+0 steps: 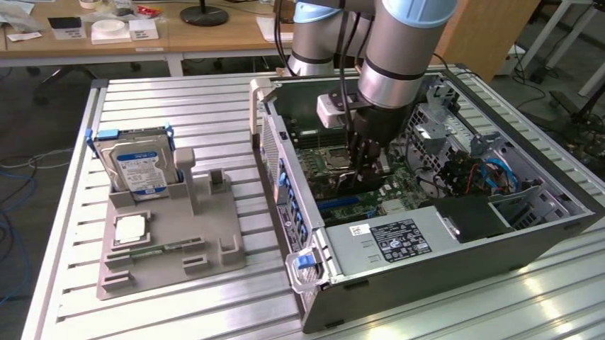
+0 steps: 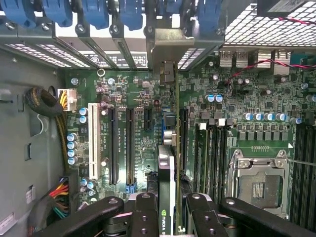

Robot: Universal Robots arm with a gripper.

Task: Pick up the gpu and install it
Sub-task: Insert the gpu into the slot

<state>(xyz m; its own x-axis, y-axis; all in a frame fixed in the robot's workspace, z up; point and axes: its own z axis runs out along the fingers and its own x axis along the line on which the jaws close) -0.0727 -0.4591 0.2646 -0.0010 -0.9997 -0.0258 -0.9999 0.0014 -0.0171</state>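
Note:
The gpu (image 2: 167,163) stands on edge inside the open computer case (image 1: 557,212), seen edge-on in the wrist view with a green logo near my fingers. Its silver end bracket (image 2: 170,47) reaches the case's rear slot openings. The card's lower edge runs along an expansion slot of the green motherboard (image 2: 133,123); I cannot tell how deep it sits. My gripper (image 2: 170,210) is shut on the card, one black finger (image 2: 145,212) on each face. In the exterior view the gripper (image 1: 364,170) hangs low inside the case over the motherboard, with the dark gpu (image 1: 342,188) below it.
On the exterior view's left, a grey fixture tray (image 1: 217,262) holds a silver hard drive (image 1: 140,170), a processor chip (image 1: 130,228) and a memory stick (image 1: 156,248). The power supply (image 1: 392,241), cables (image 1: 492,177), processor socket (image 2: 256,182) and blue slot latches (image 2: 94,12) crowd around the card.

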